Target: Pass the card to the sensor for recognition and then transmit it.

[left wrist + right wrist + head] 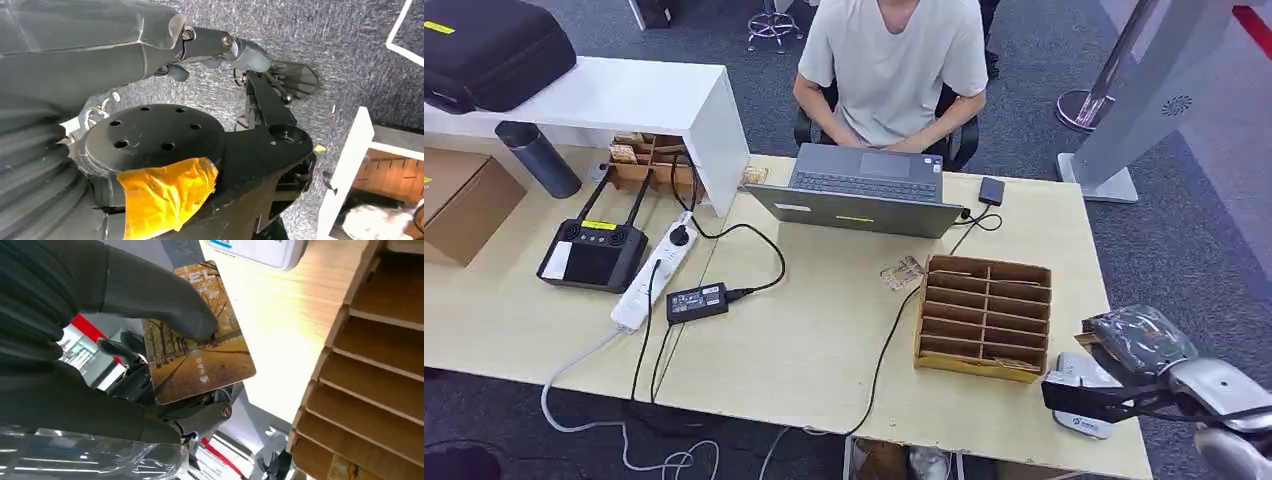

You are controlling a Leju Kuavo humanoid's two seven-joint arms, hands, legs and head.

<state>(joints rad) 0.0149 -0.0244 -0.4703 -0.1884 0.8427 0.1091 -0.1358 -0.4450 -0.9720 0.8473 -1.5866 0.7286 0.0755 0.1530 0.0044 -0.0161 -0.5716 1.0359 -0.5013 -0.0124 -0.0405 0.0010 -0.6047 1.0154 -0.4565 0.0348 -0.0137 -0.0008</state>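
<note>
While your right hand (150, 325) pinches the autumn-tree printed plastic card (197, 337) under its thumb, just near the white box-shaped sensor (1079, 385) at the desk's near right corner, you're mid-presentation — next, lower the card flat over it. Left hand's fingers: cannot tell.

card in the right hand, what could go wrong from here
The right hand pinches the card with the thumb pressing its face and much of the card sticking out free, so it could slip or twist. The white sensor sits near the table edge, beside the cardboard slotted organizer; a low pass could nudge the sensor or catch the organizer.
</note>
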